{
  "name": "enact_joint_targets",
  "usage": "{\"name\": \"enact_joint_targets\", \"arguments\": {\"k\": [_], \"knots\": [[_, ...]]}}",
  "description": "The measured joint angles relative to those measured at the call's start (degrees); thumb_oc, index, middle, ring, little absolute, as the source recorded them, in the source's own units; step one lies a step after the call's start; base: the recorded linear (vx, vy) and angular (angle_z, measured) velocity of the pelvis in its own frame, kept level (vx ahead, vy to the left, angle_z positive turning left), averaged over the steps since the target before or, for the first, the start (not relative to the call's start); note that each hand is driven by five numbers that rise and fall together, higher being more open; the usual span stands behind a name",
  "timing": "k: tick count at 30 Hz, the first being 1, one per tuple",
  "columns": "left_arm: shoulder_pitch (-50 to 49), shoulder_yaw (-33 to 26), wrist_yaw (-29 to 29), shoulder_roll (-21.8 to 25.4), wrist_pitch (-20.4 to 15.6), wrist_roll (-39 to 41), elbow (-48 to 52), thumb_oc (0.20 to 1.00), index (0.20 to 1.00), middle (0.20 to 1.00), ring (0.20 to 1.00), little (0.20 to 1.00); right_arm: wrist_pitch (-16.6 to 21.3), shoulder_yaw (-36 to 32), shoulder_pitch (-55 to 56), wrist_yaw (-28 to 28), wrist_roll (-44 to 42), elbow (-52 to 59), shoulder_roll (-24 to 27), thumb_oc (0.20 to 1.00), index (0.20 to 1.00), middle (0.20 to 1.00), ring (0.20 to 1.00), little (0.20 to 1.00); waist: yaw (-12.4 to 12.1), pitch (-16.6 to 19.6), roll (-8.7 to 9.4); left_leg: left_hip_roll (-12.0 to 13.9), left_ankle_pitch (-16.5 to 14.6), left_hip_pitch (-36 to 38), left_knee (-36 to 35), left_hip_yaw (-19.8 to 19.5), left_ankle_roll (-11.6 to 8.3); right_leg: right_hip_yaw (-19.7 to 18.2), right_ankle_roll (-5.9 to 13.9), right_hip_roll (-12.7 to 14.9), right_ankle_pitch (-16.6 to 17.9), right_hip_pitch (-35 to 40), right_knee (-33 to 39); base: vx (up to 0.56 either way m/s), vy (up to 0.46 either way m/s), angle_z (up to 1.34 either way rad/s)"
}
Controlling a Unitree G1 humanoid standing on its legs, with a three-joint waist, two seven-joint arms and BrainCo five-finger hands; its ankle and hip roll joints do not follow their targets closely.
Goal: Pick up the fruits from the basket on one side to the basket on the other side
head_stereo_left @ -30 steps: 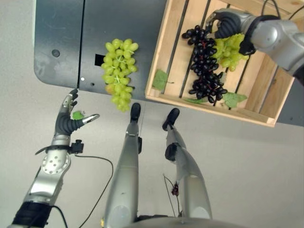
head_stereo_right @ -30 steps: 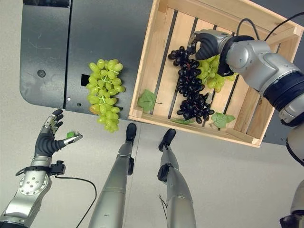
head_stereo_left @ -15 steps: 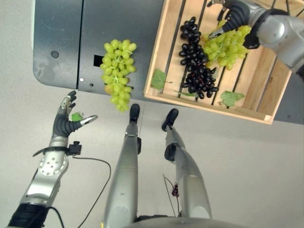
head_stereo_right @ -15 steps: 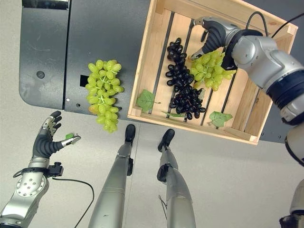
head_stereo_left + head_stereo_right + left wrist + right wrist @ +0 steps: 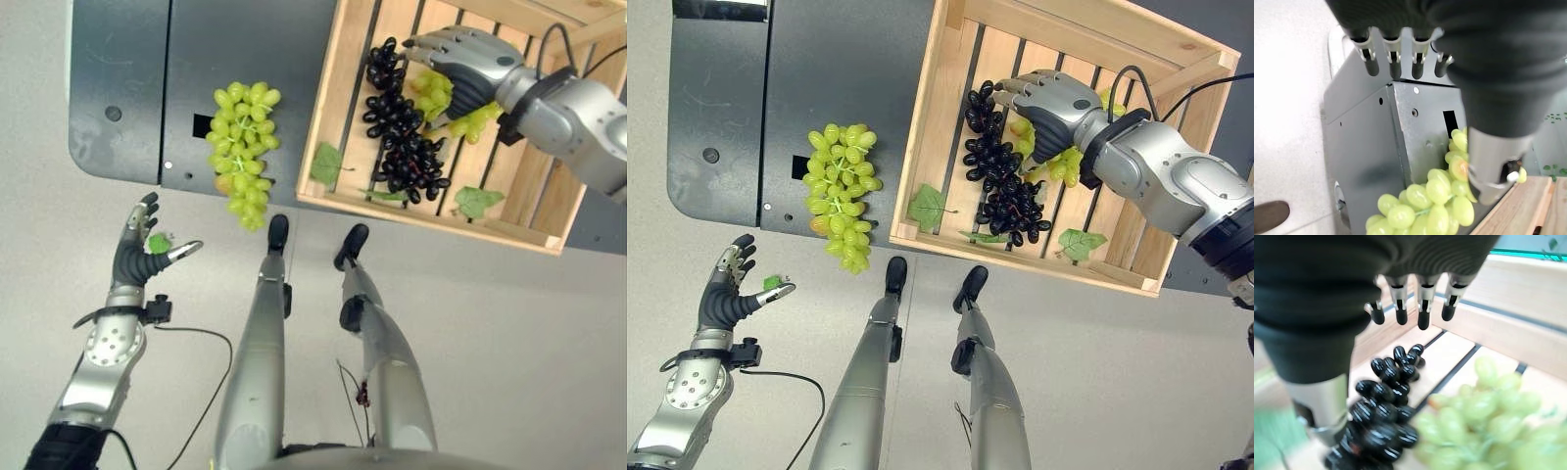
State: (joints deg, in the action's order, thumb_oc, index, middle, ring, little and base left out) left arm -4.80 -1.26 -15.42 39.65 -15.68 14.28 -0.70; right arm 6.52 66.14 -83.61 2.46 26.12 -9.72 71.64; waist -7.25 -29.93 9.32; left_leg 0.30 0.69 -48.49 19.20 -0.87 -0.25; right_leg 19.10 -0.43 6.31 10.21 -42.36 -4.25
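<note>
Left eye view, right hand: the right hand (image 5: 460,69) has swung from the crate's far edge to hang flat over the fruit, fingers straight and spread, gripping nothing.
Left eye view, crate: the pale slatted wooden crate (image 5: 345,108) still holds both bunches, so nothing has been lifted out in the last second.
Left eye view, meaning: the hand looks to be lining up a fresh grab, so the transfer of these two is judged not yet begun.
Right eye view, dark fruit: the long glossy bunch of black grapes (image 5: 1004,186) lies along the slats, its upper end shifted a little from half a second ago.
Right eye view, green fruit: the rounded bunch of pale green grapes in the crate (image 5: 1058,162) sits just beside the black one, mostly under the hand.
Right eye view, leaves: flat green leaves (image 5: 930,208) lie on the crate floor.
Right eye view, left hand: the left hand (image 5: 728,291) stays over the pale floor, fingers loose, a small green scrap (image 5: 774,283) at its thumb.
Left wrist view: a second plump bunch of green grapes (image 5: 1430,205) rests on the dark grey metal platform (image 5: 1366,142), smooth and matte, outside the crate.
Right wrist view: straight dark-tipped fingers (image 5: 1422,318) hover above shiny black grapes and soft green ones, touching neither as far as can be judged.
</note>
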Motion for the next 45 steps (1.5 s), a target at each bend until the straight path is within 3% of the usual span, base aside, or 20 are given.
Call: {"name": "enact_joint_targets", "arguments": {"k": [5,16,27,35,45], "knots": [[0.07,1.02,-0.03,0.35,0.18,-0.56,0.29,1.000,1.000,1.000,1.000,1.000,2.18,12.88,-10.40,0.14,12.33,1.53,0.38,1.000,1.000,1.000,1.000,1.000,-0.18,0.00,-0.01,-0.05,0.02,-0.05,-0.03,-0.11,-0.02,0.25,0.05,0.20,-0.38,-0.18,-0.53,0.00,-0.003,0.01],[0.11,2.56,-0.01,0.97,0.35,-2.32,0.26,1.000,1.000,1.000,1.000,1.000,2.44,13.18,-10.49,-1.10,20.69,0.95,0.32,1.000,1.000,1.000,1.000,1.000,-0.57,0.10,0.16,-0.12,0.04,-0.17,0.22,-0.87,-0.01,0.23,-0.07,0.11,-0.30,-0.03,-0.98,0.00,-0.007,0.01],[0.38,4.07,-0.47,5.48,0.24,-2.31,0.09,1.000,1.000,1.000,1.000,1.000,3.47,13.30,-9.22,0.45,23.99,-4.43,-4.09,1.000,1.000,1.000,1.000,1.000,-1.10,2.02,3.02,-0.23,0.04,-1.40,0.39,-2.02,-0.03,0.48,0.63,-0.04,-0.79,-0.43,-0.81,0.00,-0.003,0.03],[0.71,4.72,-0.63,6.34,0.23,-2.29,-0.09,1.000,1.000,1.000,1.000,1.000,4.44,13.31,-8.80,1.07,25.24,-5.10,-7.93,1.000,1.000,1.000,1.000,1.000,-1.79,2.04,3.05,-0.44,0.01,-2.44,0.60,-2.59,-0.06,0.41,0.66,-0.08,-0.82,-0.98,-0.50,0.01,0.000,0.03],[0.78,4.80,-0.68,6.34,0.12,-2.23,-0.10,1.000,1.000,1.000,1.000,1.000,4.86,13.25,-6.42,2.27,25.24,-5.44,-7.86,1.000,1.000,1.000,1.000,1.000,-1.83,2.04,3.05,-0.52,0.01,-3.22,0.76,-2.95,-0.07,0.50,0.89,-0.12,-0.99,-1.46,-0.41,0.00,0.000,0.00]]}}
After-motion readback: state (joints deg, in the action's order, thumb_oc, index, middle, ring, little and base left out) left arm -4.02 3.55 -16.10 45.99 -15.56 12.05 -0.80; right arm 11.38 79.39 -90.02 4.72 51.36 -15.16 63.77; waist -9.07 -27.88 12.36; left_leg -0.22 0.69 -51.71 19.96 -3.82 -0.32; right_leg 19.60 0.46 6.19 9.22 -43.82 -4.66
